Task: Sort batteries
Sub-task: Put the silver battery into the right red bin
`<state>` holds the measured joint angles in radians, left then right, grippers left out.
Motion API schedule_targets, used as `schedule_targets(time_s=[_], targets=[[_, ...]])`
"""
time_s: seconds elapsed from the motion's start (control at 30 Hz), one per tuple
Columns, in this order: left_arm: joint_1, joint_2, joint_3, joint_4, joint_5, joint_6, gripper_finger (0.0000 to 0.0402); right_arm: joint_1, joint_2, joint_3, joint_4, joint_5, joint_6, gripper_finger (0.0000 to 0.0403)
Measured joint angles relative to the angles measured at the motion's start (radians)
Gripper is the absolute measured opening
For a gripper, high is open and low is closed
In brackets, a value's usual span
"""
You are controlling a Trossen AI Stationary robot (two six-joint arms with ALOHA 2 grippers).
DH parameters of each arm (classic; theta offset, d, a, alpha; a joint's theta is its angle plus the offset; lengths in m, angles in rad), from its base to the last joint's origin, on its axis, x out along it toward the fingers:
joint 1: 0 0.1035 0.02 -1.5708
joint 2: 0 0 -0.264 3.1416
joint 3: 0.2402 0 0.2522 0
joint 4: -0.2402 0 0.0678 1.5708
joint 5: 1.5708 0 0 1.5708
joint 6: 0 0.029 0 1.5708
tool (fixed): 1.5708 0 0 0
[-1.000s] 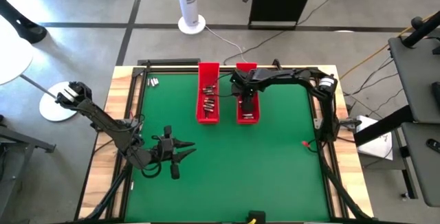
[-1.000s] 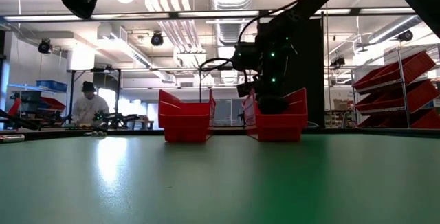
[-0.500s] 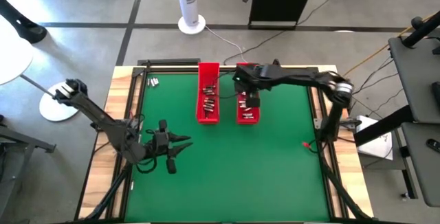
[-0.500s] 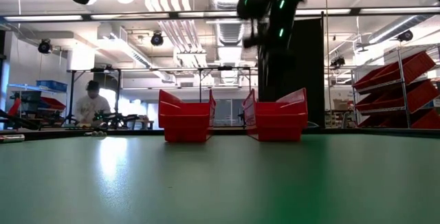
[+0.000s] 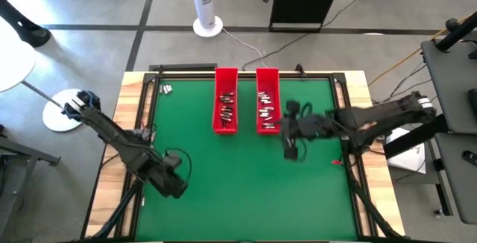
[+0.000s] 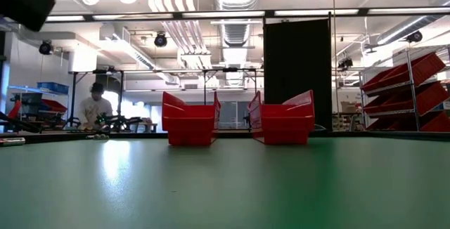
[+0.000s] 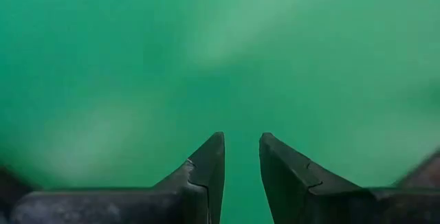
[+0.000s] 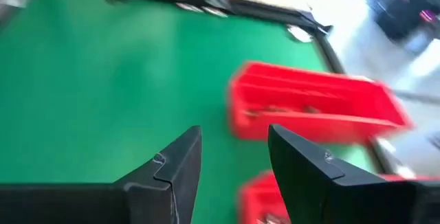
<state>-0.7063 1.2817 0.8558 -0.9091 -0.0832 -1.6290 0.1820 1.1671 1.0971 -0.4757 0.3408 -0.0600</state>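
Seen from above, two red trays [image 5: 226, 110] are lying side by side in the upper middle of the green tabletop [image 5: 246, 191], and the batteries [image 5: 226, 109] are sitting inside them as small silvery cylinders. A few more loose batteries [image 5: 165, 89] are resting near the upper-left corner of the mat. The right gripper [image 5: 292, 143] is hanging just right of the right-hand tray [image 5: 267, 110], over bare mat. The left gripper [image 5: 173, 182] is moving at the lower left, well apart from everything.

From table height, the two trays are standing centre frame with a gap between them; a person [image 6: 90, 106] is working at a bench far behind, at the left.

In the left wrist view, the fingers [image 7: 210, 169] are standing slightly apart — nothing between them, only mat beyond.

In the right wrist view, the fingers [image 8: 180, 165] are spread and pinching nothing, with the trays ahead.

The risk, as I judge it: the loose batteries lie far from the right arm — a long reach across the trays could clip a tray wall and shift it, and round cells may roll away from a poorly centred pinch.
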Motion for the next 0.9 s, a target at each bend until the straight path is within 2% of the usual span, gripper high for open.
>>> schedule_targets(time_s=[0.17, 0.27, 0.4, 0.57, 0.7, 0.9], targets=[[-0.003, 0.139, 0.038, -0.015, 0.259, 0.123, 0.0073, 0.178, -0.031, -0.221, 0.308, 0.006, 0.020, 0.0166], [-0.011, 0.218, 0.065, -0.073, 0.378, 0.300, 0.0073, 0.272, 0.003, -0.288, 0.423, 0.072, 0.056, 0.0179], [-0.030, 0.320, 0.101, -0.135, 0.453, 0.521, 0.0074, 0.374, 0.087, -0.316, 0.463, 0.211, 0.147, 0.0200], [-0.050, 0.422, 0.099, -0.130, 0.602, 0.659, 0.0109, 0.470, 0.209, -0.310, 0.466, 0.362, 0.240, 0.0223], [-0.092, 0.456, 0.099, -0.134, 0.626, 0.703, 0.0162, 0.501, 0.284, -0.294, 0.467, 0.427, 0.309, 0.0242], [-0.173, 0.460, 0.098, -0.132, 0.578, 0.733, 0.0226, 0.499, 0.327, -0.263, 0.469, 0.441, 0.322, 0.0278]])
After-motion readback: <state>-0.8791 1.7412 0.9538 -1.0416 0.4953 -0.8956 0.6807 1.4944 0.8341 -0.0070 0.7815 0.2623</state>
